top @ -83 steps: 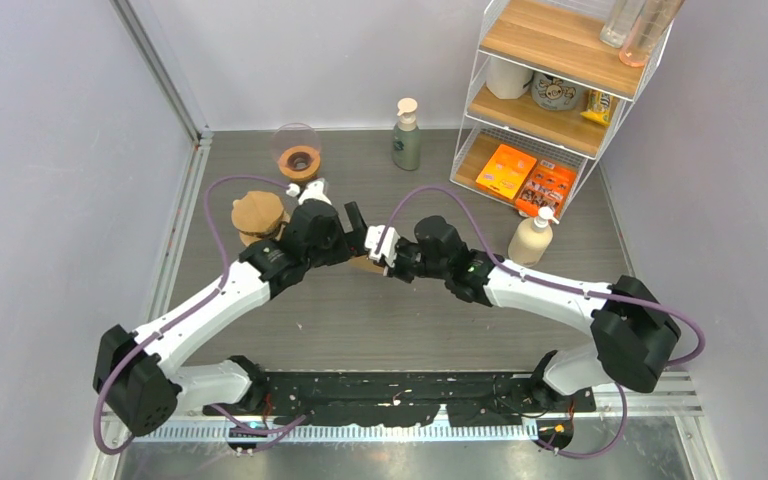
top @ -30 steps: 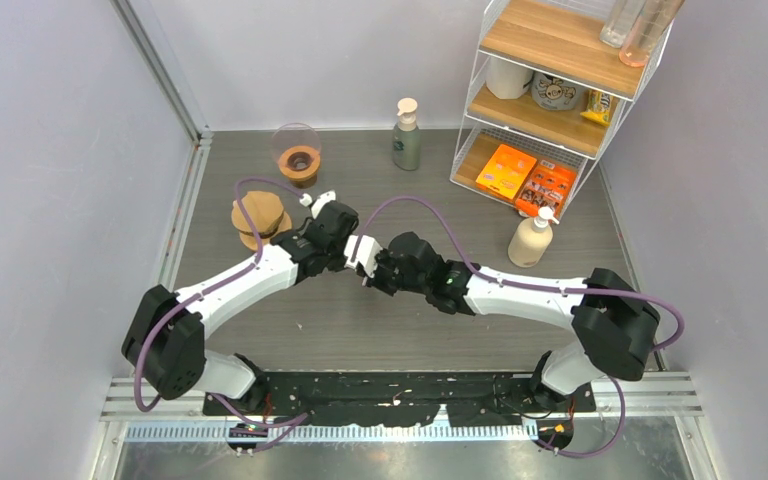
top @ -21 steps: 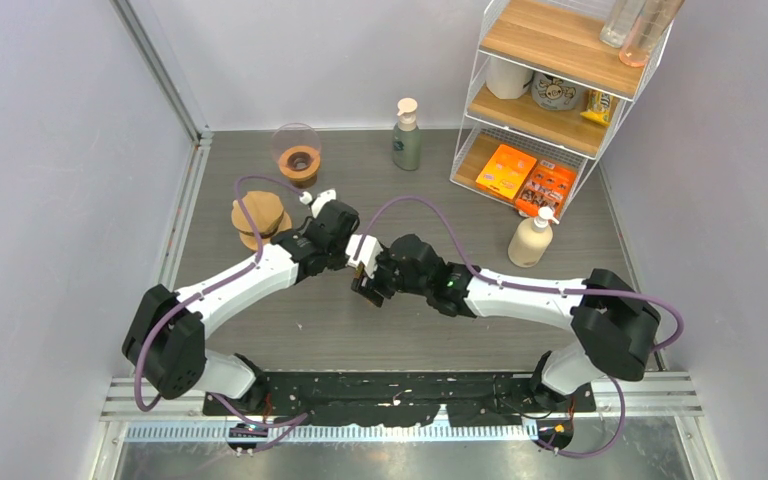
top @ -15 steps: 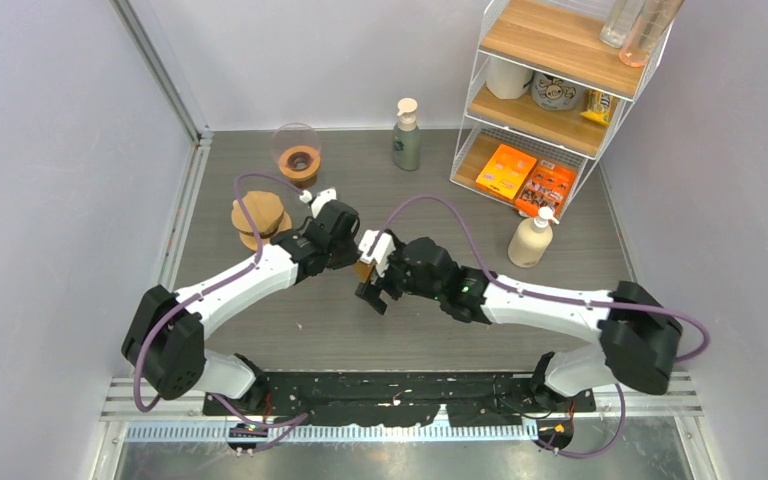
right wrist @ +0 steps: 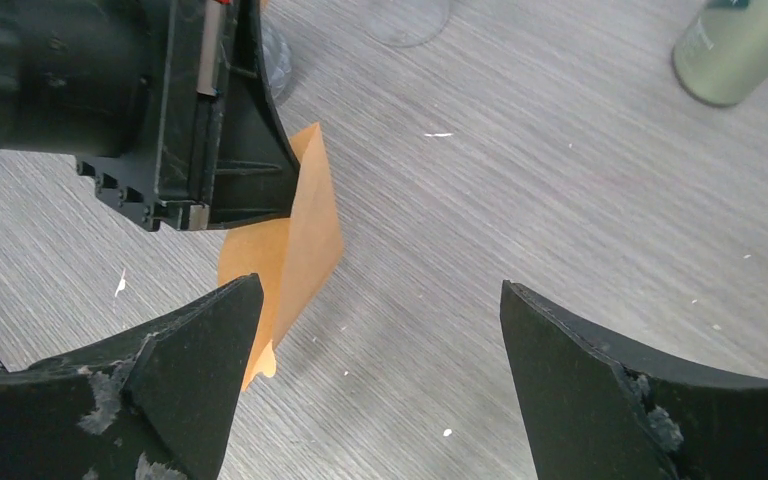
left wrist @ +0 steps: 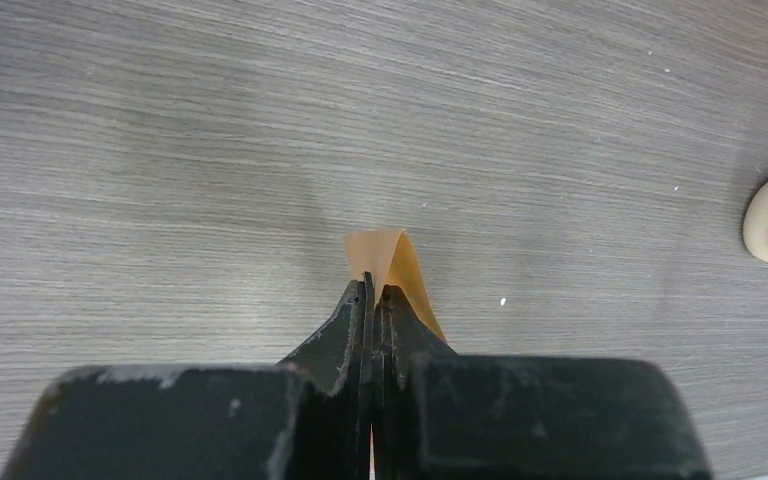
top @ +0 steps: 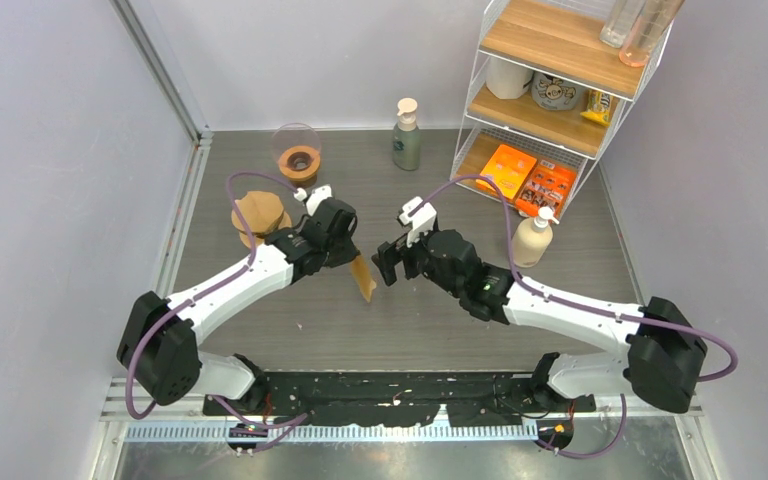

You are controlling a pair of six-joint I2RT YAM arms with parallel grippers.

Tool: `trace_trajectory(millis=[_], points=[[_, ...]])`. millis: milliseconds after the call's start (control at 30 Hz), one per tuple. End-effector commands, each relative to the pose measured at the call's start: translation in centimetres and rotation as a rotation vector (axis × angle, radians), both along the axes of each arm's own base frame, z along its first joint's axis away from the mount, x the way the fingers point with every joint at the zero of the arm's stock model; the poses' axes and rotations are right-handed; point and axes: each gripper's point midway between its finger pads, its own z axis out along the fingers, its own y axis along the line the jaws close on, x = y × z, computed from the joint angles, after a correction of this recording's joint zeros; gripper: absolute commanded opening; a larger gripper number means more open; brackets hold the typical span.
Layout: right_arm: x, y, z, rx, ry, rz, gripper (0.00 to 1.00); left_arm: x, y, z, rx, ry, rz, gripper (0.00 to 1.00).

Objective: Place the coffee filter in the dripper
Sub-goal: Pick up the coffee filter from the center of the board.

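Your left gripper (left wrist: 370, 290) is clamped tight on one edge of the coffee filter (left wrist: 390, 255), which dangles from it over the table (top: 440, 320). Just beside it, your right gripper (right wrist: 380, 310) stands wide apart with nothing in it. The dripper (top: 298, 157) sits well back by the rear wall, past the filter stack (top: 258, 215), so carry the paper there high and slow; it looks folded flat, so it'll likely need spreading to seat in the cone.

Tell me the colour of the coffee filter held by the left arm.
The coffee filter is plain light orange-brown, with no pattern. It shows best in the right wrist view.
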Motion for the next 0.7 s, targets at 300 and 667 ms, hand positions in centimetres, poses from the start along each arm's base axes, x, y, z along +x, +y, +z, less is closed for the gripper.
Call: trace_trajectory(millis=[300,667], points=[[1.3,3.3,-2.4,0.085,0.099,-0.015,0.96,0.5,-1.3,2.9,-0.079,-0.042,-0.007,0.0],[3.5,3.9,-6.2,0.003,0.141,-0.105,0.77,-0.4,-2.6,4.0,-0.154,-0.069,-0.102,0.0]])
